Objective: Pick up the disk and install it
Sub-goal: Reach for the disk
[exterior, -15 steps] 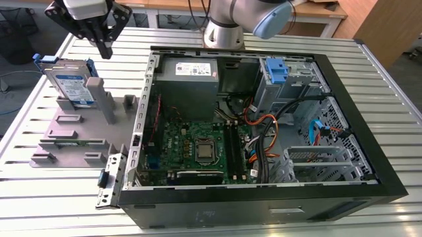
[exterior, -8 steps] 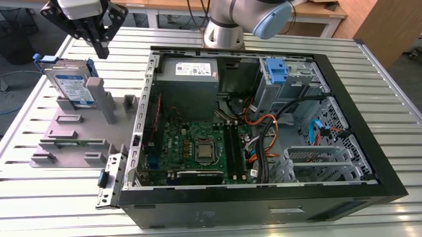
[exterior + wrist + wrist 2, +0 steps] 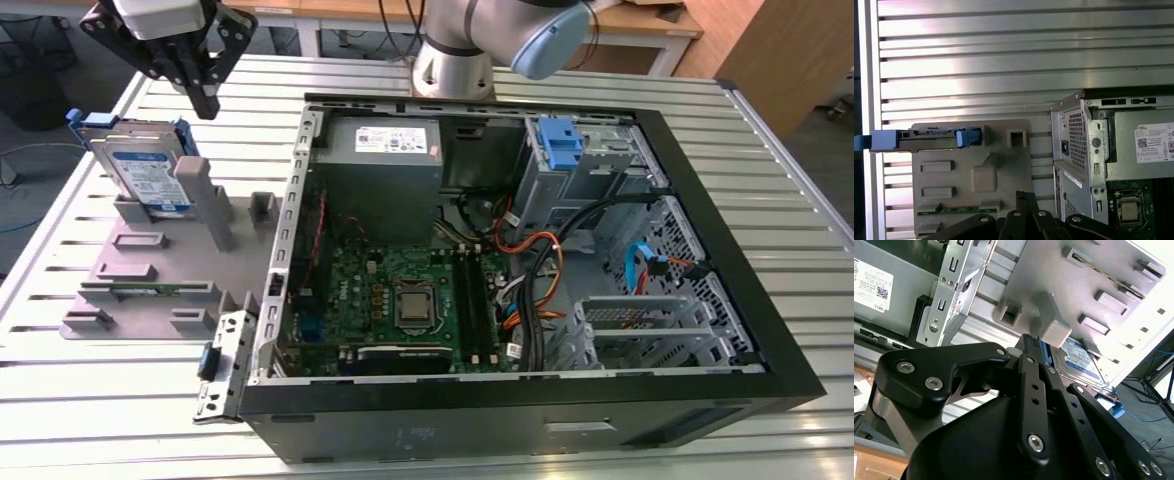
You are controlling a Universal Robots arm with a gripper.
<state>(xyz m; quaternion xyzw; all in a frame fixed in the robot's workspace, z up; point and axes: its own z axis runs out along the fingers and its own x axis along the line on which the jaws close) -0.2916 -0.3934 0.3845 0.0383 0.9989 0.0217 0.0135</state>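
Gripper point(image 3: 206, 100) on a robot arm, hanging over a slatted metal table point(image 3: 80, 400), its two black fingers meeting at the tips with nothing held between them. The disk point(image 3: 144, 168), a flat silver drive with a white and blue label in a blue plastic frame, stands on edge and leans back in a slot of a grey plastic holder point(image 3: 147, 290). It lies just below the fingertips, a little to the side away from the open computer case point(image 3: 747, 250), and does not touch them. An upright post point(image 3: 195, 190) of the holder rises just beside the disk, on the side nearer the case. In the first wrist view the disk point(image 3: 929, 139) shows edge-on as a thin bar with blue ends, set off to one side of the fingers' line. The pick looks not yet begun; the work in hand appears to be lining up. To do it well, the gripper likely has to open wider than the thin edge and centre over the top of the disk. Its fingers should face the two flat sides and follow the lean, gripping the metal body rather than the flexible blue frame, clear of the post.
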